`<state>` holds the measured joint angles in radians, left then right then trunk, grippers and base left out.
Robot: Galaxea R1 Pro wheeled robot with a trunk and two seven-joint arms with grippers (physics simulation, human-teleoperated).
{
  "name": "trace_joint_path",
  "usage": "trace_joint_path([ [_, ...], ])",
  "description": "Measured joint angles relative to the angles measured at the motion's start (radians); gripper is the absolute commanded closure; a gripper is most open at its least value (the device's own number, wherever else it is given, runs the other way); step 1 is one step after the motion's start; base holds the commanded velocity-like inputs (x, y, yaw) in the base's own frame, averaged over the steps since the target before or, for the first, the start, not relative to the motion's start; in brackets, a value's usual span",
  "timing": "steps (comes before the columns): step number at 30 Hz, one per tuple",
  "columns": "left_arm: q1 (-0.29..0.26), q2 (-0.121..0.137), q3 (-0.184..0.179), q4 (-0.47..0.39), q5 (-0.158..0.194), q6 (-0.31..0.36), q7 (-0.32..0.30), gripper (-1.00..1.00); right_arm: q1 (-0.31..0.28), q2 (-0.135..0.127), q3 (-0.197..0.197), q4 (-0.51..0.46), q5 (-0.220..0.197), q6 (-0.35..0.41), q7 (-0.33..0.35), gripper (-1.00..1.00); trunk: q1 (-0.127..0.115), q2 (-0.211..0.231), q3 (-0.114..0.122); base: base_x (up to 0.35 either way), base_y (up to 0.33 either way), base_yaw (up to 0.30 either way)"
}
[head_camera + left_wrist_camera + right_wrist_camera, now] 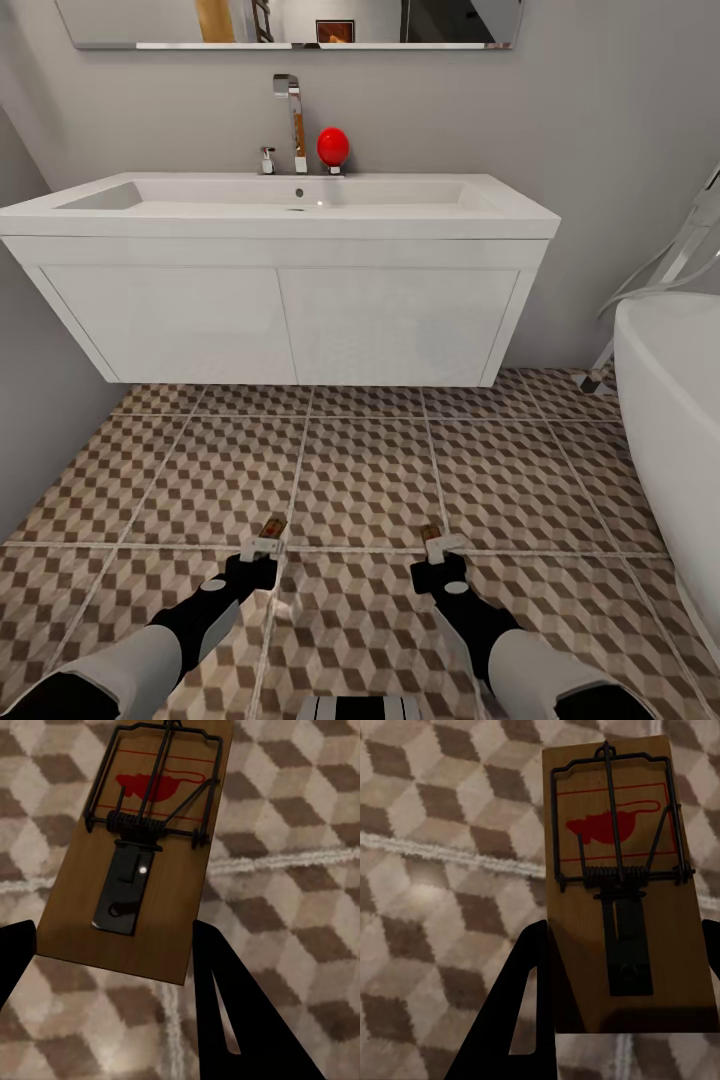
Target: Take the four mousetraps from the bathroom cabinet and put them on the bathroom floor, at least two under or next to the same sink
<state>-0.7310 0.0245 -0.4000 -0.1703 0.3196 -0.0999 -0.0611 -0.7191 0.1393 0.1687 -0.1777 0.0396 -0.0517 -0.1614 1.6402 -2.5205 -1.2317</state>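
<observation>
Patterned tiles of the bathroom floor (pixel 360 470) spread below a white wall-hung sink (pixel 290 210) and beside a white tub (pixel 675 400). One mousetrap (pixel 139 847) sits clamped in the left gripper (pixel 262 550), its long axis running out along the fingers, toward the sink, with the red bait end farthest from the wrist. A second mousetrap (pixel 622 885) is pinched likewise by the right gripper (pixel 440 548), pointing the same way. Both are held above the tiles, side by side and apart.
</observation>
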Motion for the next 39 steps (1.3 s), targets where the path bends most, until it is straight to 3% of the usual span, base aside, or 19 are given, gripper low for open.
trace_joint_path([
  [13,-0.004,-0.006,-0.002,-0.058,-0.012,0.007,0.004,1.00,-0.003,0.003,0.001,0.000,0.001,-0.005,0.000,1.00,0.000,0.000,0.000,0.000,0.000,0.000],
  [22,-0.005,-0.063,0.001,-0.063,-0.007,0.016,0.020,1.00,-0.003,0.009,-0.001,0.000,-0.003,-0.004,-0.001,1.00,0.000,0.000,0.000,0.000,0.000,0.000],
  [30,-0.005,-0.086,0.011,-0.063,0.001,0.010,0.159,1.00,-0.003,0.005,-0.002,0.000,-0.006,-0.004,-0.001,1.00,0.001,0.000,-0.004,0.000,0.000,0.000],
  [39,-0.006,-0.095,0.010,-0.062,-0.001,0.006,0.173,1.00,-0.003,0.006,-0.001,-0.017,-0.005,-0.002,0.000,1.00,0.005,-0.002,-0.039,0.000,0.000,0.000],
])
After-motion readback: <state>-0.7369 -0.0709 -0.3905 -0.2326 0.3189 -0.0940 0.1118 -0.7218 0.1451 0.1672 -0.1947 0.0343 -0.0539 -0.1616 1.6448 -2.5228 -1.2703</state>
